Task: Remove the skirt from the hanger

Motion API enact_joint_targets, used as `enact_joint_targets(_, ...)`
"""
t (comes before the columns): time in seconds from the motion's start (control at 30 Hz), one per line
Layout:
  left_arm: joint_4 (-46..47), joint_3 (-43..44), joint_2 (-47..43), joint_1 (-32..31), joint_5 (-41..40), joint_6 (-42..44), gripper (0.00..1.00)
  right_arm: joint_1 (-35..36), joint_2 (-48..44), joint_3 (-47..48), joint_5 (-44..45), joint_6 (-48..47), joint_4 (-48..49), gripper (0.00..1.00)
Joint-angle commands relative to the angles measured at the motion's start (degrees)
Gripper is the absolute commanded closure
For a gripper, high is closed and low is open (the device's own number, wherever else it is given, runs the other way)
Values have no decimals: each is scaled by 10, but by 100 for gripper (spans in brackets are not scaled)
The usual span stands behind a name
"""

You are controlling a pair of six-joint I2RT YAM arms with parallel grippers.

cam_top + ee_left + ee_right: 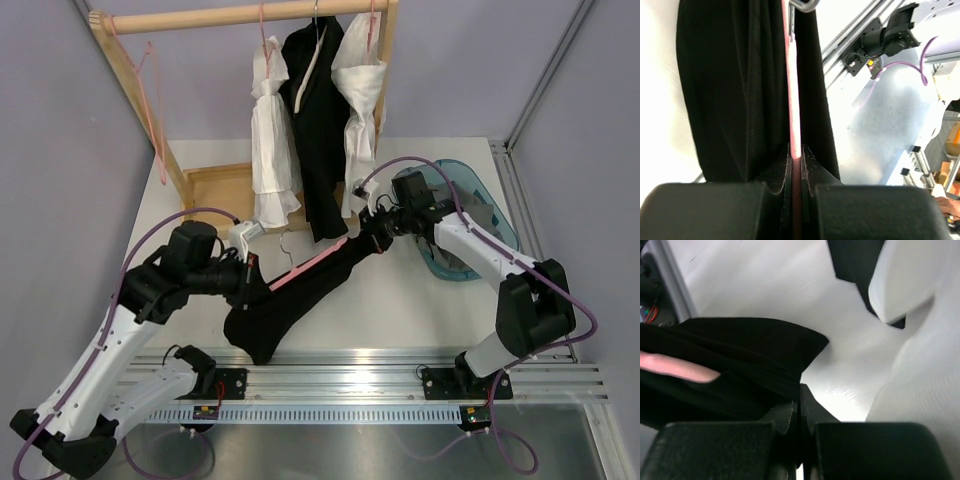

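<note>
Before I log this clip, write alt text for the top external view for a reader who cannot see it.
A black skirt on a pink hanger is stretched over the white table between two arms: the left gripper clamps the hanger, the right gripper pinches the skirt's far end. Behind, white and black clothes hang on a wooden rack.

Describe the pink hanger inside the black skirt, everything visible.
The pink hanger is a thin, smooth, plastic-looking bar lying diagonally. Only a strip shows; the black skirt drapes both sides, hiding the rest. A silvery metal piece sits partway along it in the left wrist view. The left gripper is shut on the bar; the right gripper pinches only skirt fabric.
</note>
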Motion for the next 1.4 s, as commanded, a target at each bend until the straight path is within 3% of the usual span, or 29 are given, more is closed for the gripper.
enact_joint_targets(0.0,34,40,-49,-6,82,-36,100,-57,-20,-43,30,-80,-20,100)
enact_joint_targets(0.2,108,40,-57,-6,61,-76,100,-57,-27,-80,24,-104,-32,100)
enact_joint_targets(0.43,315,-61,-80,-5,26,-164,100,-56,-88,-114,-134,-148,-53,100)
enact_joint_targets(0.53,385,-97,-78,-6,29,-199,100,-51,-91,-116,-150,-170,-74,100)
enact_joint_targets(0.87,494,-138,-70,-10,-37,-233,100,-42,-141,-134,-172,-211,-94,100)
enact_joint_targets(1.13,626,-176,-10,-93,-121,-258,100,69,-180,-89,-108,-297,-184,98)
enact_joint_targets(1.3,612,-138,48,-154,-180,-200,100,101,-164,-72,-77,-273,-167,76)
enact_joint_targets(1.33,593,-128,51,-158,-191,-190,100,101,-161,-60,-57,-272,-169,65)
enact_joint_targets(1.37,585,-124,52,-162,-201,-172,100,99,-160,-54,-50,-273,-170,61)
